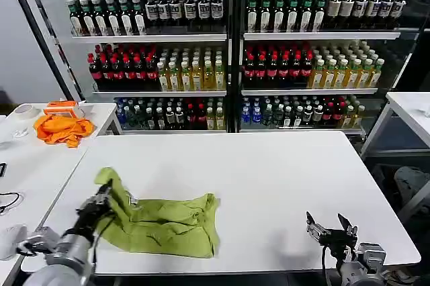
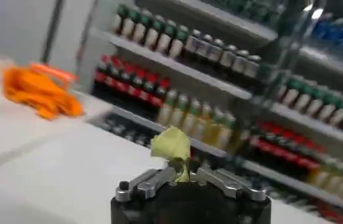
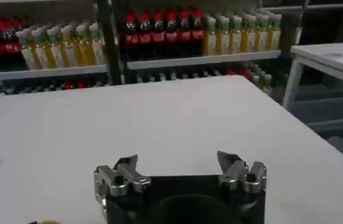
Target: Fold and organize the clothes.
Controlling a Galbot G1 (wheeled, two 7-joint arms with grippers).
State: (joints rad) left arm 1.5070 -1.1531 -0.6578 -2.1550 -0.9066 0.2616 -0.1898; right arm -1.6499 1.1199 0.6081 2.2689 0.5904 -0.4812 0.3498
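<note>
The lime T-shirt (image 1: 164, 222) lies crumpled on the near left of the white table (image 1: 269, 178), one end pulled up towards the left. My left gripper (image 1: 102, 200) is shut on that raised end; in the left wrist view a fold of the lime cloth (image 2: 173, 146) sticks up from between the closed left gripper (image 2: 182, 172). My right gripper (image 1: 331, 227) hovers open over the near right of the table, well apart from the shirt. In the right wrist view the right gripper (image 3: 177, 164) holds nothing, with bare table beyond it.
A bright orange cloth (image 1: 62, 128) lies on a second table (image 1: 33, 165) at the left, also the orange cloth (image 2: 41, 91). Shelves of bottles (image 1: 228, 51) stand behind. Another table (image 1: 413, 108) is at the far right.
</note>
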